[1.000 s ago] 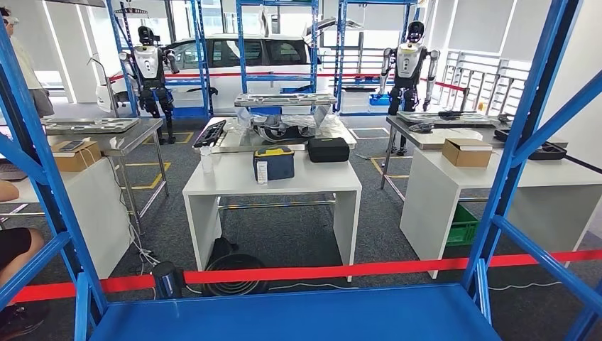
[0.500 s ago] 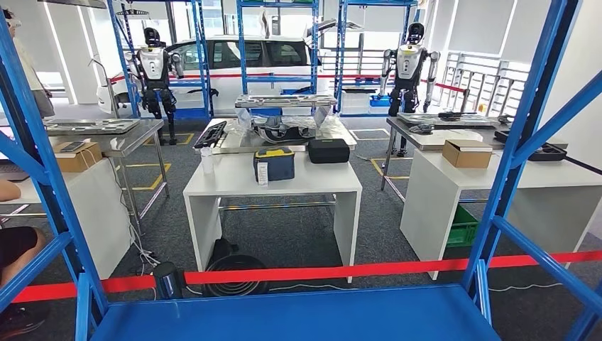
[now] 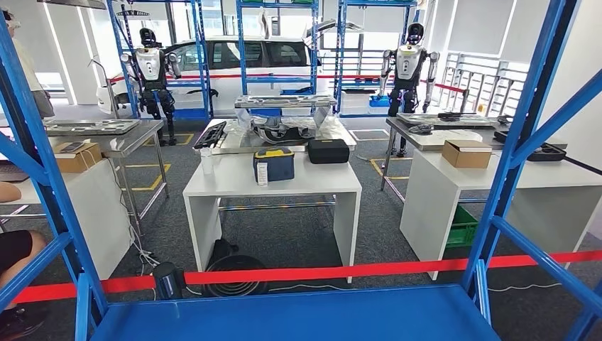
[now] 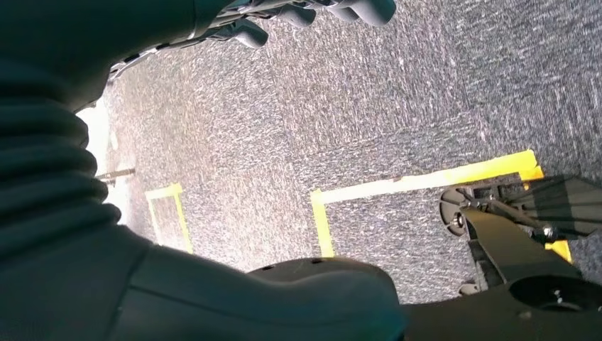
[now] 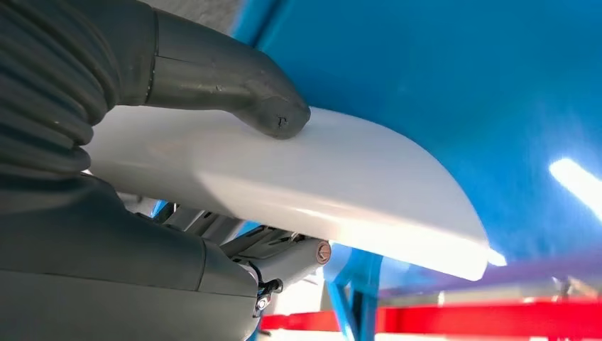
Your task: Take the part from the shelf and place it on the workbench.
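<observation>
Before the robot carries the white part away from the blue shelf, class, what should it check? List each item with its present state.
1. Right hand has the white part gripped: ok, thumb pressed on top, fingers under it.
2. Part lifted free of the blue shelf: cannot tell, the blue surface lies close behind it.
3. Left hand free to help: ok, it holds nothing, fingers apart above the grey floor.
4. Shelf uprights out of the withdrawal path: cannot tell, the head view does not catch the part.
5. Workbench found: cannot tell, the white table ahead lies beyond the red tape.
</observation>
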You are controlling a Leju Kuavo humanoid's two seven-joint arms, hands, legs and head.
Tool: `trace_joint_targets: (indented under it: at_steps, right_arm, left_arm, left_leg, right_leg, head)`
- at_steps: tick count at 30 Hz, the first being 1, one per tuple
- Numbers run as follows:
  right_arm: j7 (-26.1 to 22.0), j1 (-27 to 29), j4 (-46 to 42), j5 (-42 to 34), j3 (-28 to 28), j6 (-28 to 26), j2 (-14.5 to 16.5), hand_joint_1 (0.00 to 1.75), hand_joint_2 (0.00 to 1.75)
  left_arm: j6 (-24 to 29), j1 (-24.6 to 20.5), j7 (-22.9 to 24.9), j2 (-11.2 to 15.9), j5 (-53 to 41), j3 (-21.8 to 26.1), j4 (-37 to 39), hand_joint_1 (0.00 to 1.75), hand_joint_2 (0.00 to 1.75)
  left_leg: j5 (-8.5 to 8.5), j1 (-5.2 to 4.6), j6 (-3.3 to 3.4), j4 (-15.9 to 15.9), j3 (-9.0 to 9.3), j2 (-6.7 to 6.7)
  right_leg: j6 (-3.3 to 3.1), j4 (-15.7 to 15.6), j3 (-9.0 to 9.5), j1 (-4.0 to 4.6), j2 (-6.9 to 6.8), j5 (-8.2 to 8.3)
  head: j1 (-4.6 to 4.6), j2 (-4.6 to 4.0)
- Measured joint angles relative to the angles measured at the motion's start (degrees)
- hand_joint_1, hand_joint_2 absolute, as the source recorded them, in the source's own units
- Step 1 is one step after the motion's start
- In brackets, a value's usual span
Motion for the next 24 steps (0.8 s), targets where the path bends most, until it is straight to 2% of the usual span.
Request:
trace_joint_targets:
  at_steps: [4,8,11,12,13,14,16,17,18,19,21,22,23,24]
  right_arm:
    - [-8.7,-2.9,-1.5,-3.0,-1.5,-9.4,2.6,1.75,1.75]
    - [-17.5,-5.5,-5.7,-6.1,-1.6,-15.2,4.5,1.75,1.75]
    - [-22.1,-6.3,-8.8,-6.2,-1.3,-18.4,5.2,1.75,1.75]
    - [-23.4,-6.4,-9.8,-5.8,-1.1,-19.5,5.3,1.75,1.75]
    - [-24.4,-6.6,-10.7,-5.4,-0.8,-20.5,5.4,1.75,1.75]
    - [-25.2,-6.7,-11.4,-5.1,-0.5,-21.2,5.5,1.75,1.75]
    - [-26.3,-6.7,-12.3,-4.7,0.2,-22.2,5.6,1.75,1.75]
    - [-26.7,-6.7,-12.4,-4.5,0.4,-22.8,5.6,1.75,1.75]
    - [-27.2,-6.6,-12.5,-4.4,0.7,-23.4,5.6,1.75,1.75]
    - [-27.8,-6.6,-12.5,-4.3,1.0,-24.1,5.6,1.75,1.75]
    - [-28.8,-6.8,-12.5,-4.3,1.6,-25.4,5.6,1.75,1.75]
    - [-29.2,-6.8,-12.5,-4.3,1.9,-26.0,5.6,1.75,1.75]
    - [-29.5,-6.9,-12.5,-4.1,2.2,-26.8,5.6,1.75,1.75]
    - [-29.8,-6.9,-12.5,-3.9,2.5,-27.5,5.6,1.75,1.75]
  left_arm:
    - [0.7,-0.1,0.0,0.2,0.7,1.1,0.0,0.0,1.75]
    - [0.6,0.0,1.0,0.4,0.4,1.7,0.0,0.0,1.75]
    - [-0.3,-0.1,2.1,0.6,-0.5,1.8,0.0,0.0,1.75]
    - [-0.7,-0.1,2.7,0.6,-0.9,1.8,0.0,0.0,1.75]
    - [-1.1,-0.2,3.2,0.6,-1.2,1.8,0.0,0.0,1.75]
    - [-1.5,-0.3,3.7,0.7,-1.5,1.8,0.0,0.0,1.75]
    - [-1.9,-0.5,4.1,0.7,-2.1,1.8,0.0,0.0,1.75]
    - [-2.0,-0.6,4.2,0.8,-2.4,1.8,0.0,0.0,1.75]
    - [-2.1,-0.6,4.3,0.8,-2.7,1.7,0.0,0.0,1.75]
    - [-2.2,-0.7,4.3,0.8,-3.0,1.7,0.0,0.0,1.75]
    - [-2.5,-1.0,4.5,0.9,-3.5,1.7,0.0,0.0,1.75]
    - [-2.5,-1.2,4.6,0.9,-3.7,1.6,0.0,0.0,1.75]
    - [-2.6,-1.4,4.7,1.0,-3.8,1.6,0.0,0.0,1.75]
    - [-2.6,-1.5,4.7,1.0,-4.0,1.6,0.0,0.0,1.75]
  left_leg:
    - [0.03,0.0,-0.04,0.0,0.01,0.05]
    - [0.0,-0.08,0.0,0.1,-0.02,-0.07]
    - [0.26,-0.11,0.79,-0.6,0.32,-0.11]
    - [0.67,0.07,1.09,-1.3,0.66,-0.02]
    - [1.11,0.26,1.26,-1.8,0.94,0.13]
    - [1.46,0.44,1.37,-2.1,1.08,0.27]
    - [1.59,0.45,1.43,-2.2,0.84,0.46]
    - [1.63,0.5,1.35,-2.1,0.63,0.51]
    - [1.69,0.6,1.19,-1.9,0.35,0.54]
    - [1.74,0.8,0.91,-1.6,-0.03,0.56]
    - [1.72,1.26,0.02,-0.5,-0.97,0.47]
    - [1.66,1.41,-0.54,0.1,-1.4,0.36]
    - [1.61,1.39,-1.08,0.6,-1.71,0.23]
    - [1.66,1.31,-1.61,1.0,-1.92,0.09]
  right_leg:
    - [-0.03,0.1,-0.06,-0.01,0.07,0.03]
    - [0.01,0.0,-0.01,-0.05,-0.01,0.06]
    - [0.61,-0.6,0.38,-0.32,-0.11,0.25]
    - [0.79,-0.2,0.35,-0.31,-0.13,-0.27]
    - [0.88,1.3,-0.13,-0.28,-0.14,-1.56]
    - [0.96,3.9,-1.11,-0.31,-0.14,-3.5]
    - [1.2,11.3,-4.05,-0.47,-0.15,-7.84]
    - [1.36,14.1,-5.06,-0.63,-0.16,-8.89]
    - [1.55,15.0,-5.2,-0.82,-0.17,-8.84]
    - [1.82,13.4,-4.13,-1.08,-0.2,-7.7]
    - [2.52,6.4,0.02,-1.58,-0.27,-4.88]
    - [2.55,3.9,1.45,-1.61,-0.14,-3.72]
    - [2.3,2.6,2.11,-1.6,0.03,-3.42]
    - [1.69,2.8,1.86,-1.44,0.26,-3.52]
  head:
    - [0.0,0.0]
    - [-0.01,0.01]
    - [0.02,0.01]
    - [0.03,0.0]
    - [0.05,0.0]
    - [0.07,0.01]
    - [0.07,0.01]
    - [0.07,0.0]
    - [0.08,0.0]
    - [0.07,-0.01]
    - [0.08,0.01]
    - [0.12,0.0]
    - [0.15,0.0]
    - [0.16,0.0]
